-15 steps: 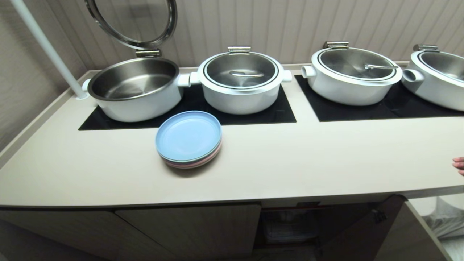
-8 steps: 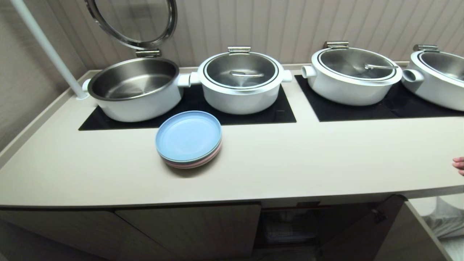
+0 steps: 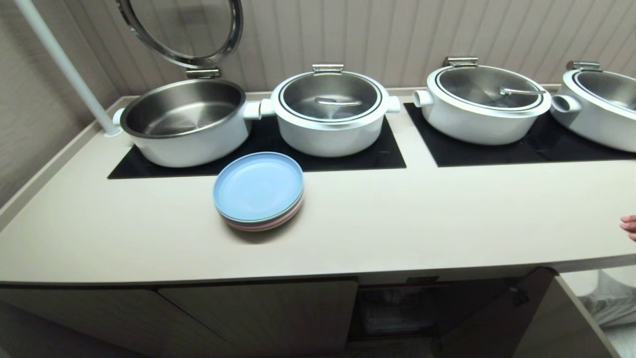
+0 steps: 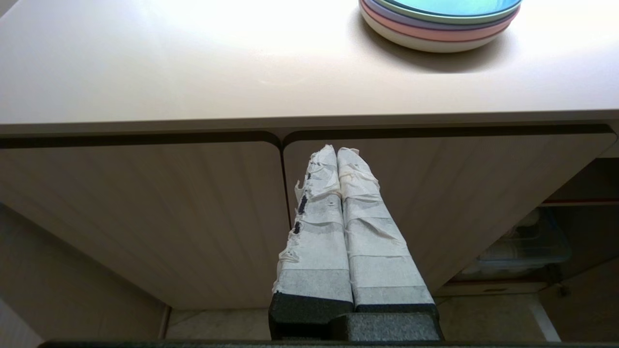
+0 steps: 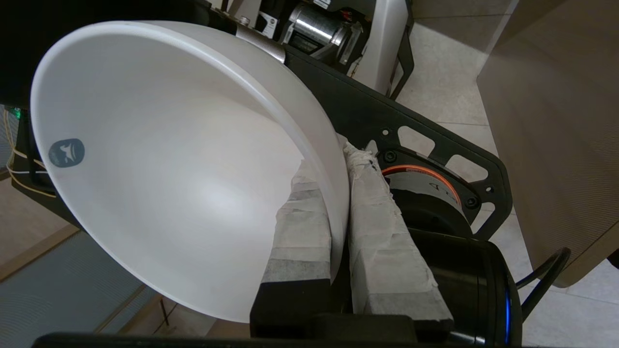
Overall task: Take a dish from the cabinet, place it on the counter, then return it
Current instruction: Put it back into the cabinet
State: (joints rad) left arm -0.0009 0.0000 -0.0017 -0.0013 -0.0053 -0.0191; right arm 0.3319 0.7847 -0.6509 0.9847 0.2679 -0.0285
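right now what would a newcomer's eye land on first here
The white bowl pinched by its rim in the right tool, low beside the robot's base, draws the eye first. Next, four big white pots lined along the back of the counter, the leftmost with its lid up, and blue-topped plates stacked in front.

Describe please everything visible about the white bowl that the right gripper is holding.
The dish is a plain white bowl, round and deep, smooth and matte like ceramic, with a thin rim and a small grey-blue sticker on its inner wall. It looks empty and clean. The right gripper is shut on its rim, one taped finger inside, one outside, and holds it tilted, off any surface. Behind it are the robot's dark frame and a tiled floor. It does not appear in the head view.
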